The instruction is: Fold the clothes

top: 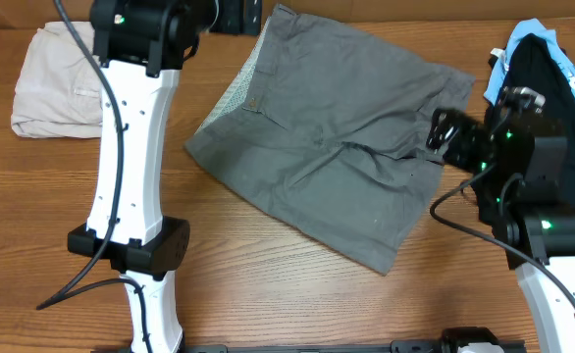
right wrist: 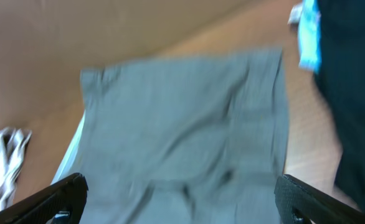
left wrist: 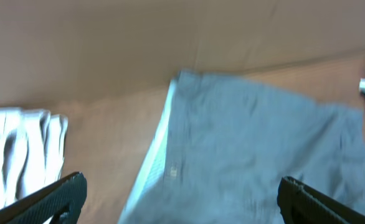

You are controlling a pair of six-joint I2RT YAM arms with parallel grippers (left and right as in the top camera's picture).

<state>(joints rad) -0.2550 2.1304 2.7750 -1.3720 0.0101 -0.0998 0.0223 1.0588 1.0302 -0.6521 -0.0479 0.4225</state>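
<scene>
Sprawling grey shorts, left end effector released beside waistband, right end effector released over opposite edge

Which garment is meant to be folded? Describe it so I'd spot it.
On the wooden table, look at the middle. The grey shorts lie there, spread open and rumpled. The beige garment at left is already folded; the black garment at right shows light-blue cloth.

Two white-and-black arms.
On the left arm a white shell, black joints, a black cable and a green light at 12 o'clock; the right arm mostly black, green-lit, white at 6 o'clock; black fingers.
</scene>
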